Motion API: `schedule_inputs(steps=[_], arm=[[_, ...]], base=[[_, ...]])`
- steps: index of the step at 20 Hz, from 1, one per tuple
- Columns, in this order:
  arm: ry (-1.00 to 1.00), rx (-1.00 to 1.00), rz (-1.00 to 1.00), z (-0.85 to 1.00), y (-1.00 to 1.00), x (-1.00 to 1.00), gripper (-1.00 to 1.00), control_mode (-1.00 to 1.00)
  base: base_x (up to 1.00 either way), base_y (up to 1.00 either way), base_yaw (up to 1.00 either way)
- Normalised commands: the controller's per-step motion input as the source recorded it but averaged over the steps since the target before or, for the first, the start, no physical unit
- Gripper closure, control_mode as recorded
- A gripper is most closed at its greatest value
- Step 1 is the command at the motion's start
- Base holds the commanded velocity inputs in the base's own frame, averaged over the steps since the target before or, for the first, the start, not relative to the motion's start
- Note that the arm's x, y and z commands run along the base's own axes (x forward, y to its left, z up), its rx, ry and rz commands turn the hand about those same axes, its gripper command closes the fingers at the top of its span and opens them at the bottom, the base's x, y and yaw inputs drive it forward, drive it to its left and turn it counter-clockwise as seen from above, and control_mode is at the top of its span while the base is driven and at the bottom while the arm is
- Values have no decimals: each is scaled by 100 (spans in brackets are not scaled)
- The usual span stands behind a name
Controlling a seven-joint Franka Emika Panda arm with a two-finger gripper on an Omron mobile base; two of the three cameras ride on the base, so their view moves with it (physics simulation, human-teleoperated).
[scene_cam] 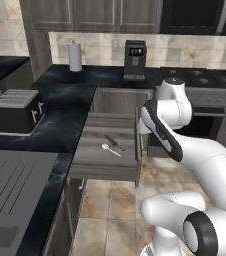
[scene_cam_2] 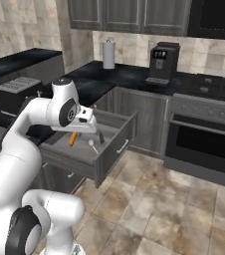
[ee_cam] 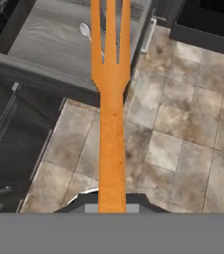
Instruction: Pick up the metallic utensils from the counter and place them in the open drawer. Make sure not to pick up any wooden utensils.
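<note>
Orange fork [ee_cam: 111,99]: clamped by its handle in the hand, tines pointing away from the wrist camera, so it reads as a long orange bar running up the middle of that view.
Hand [scene_cam_2: 87,127]: closed on the fork, hanging over the open drawer's near side. From the right base camera the fork pokes down and left from under it [scene_cam_2: 73,138], tilted, not flat.
Why that grip: guessing the handle-end hold keeps the fingers clear of the surface below when it lets go.
Open drawer [scene_cam: 87,161]: pulled out from under the tabletop [scene_cam: 60,102], flat grey inside.
Already in the drawer: silver spoon [scene_cam: 110,149] near the middle, with a darker slim utensil [scene_cam: 114,142] just beside it toward the back. That one looks like a knife.
Progress: fork isn't down yet. My read is it's wooden and shouldn't go in the drawer.
</note>
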Motion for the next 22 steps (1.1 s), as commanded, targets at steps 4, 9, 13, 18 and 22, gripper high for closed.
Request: schedule_inputs(steps=[4,9,13,18,22], arm=[[0,0,0,0,0,0,100,100],[0,0,0,0,0,0,100,100],[0,0,0,0,0,0,100,100],[0,0,0,0,0,0,100,100],[0,0,0,0,0,0,100,100]], base=[[69,33,0],[64,26,0],[51,8,-2],[39,0,-7],[42,0,-12]])
